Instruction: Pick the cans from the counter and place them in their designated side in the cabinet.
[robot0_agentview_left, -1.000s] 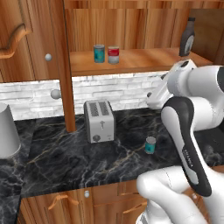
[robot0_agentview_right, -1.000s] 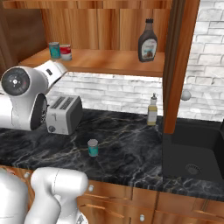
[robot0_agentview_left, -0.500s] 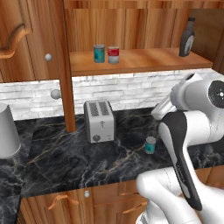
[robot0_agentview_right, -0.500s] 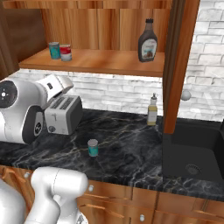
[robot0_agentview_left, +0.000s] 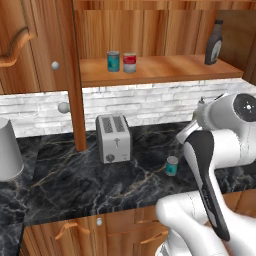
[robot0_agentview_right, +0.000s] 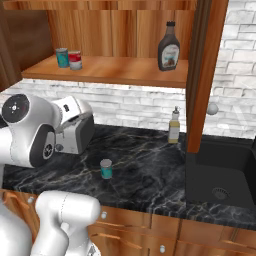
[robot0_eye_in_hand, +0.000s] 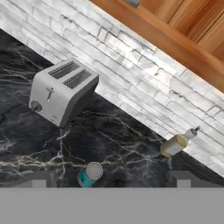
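One teal can (robot0_eye_in_hand: 90, 173) on counter (robot0_eye_in_hand: 127, 144), between open gripper (robot0_eye_in_hand: 111, 183) tips

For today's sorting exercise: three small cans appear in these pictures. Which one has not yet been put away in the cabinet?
The teal can standing alone on the black marble counter, right of the toaster. The other teal can and the red can already stand together on the cabinet shelf.

We see polished black marble on the counter (robot0_agentview_left: 75, 185), veined pale and gold, under a brushed-metal toaster (robot0_agentview_left: 114, 138). The teal can (robot0_agentview_left: 172, 165), low between the jaws in the hand view, wears a silvery metal lid. Above, the cabinet (robot0_agentview_left: 160, 70) shows warm, smooth wood with vertical grain, its shelf carrying two more tins (robot0_agentview_left: 121, 62) and a glossy dark bottle (robot0_agentview_left: 214, 43). Matt pale brick (robot0_agentview_right: 140, 107) backs the counter.
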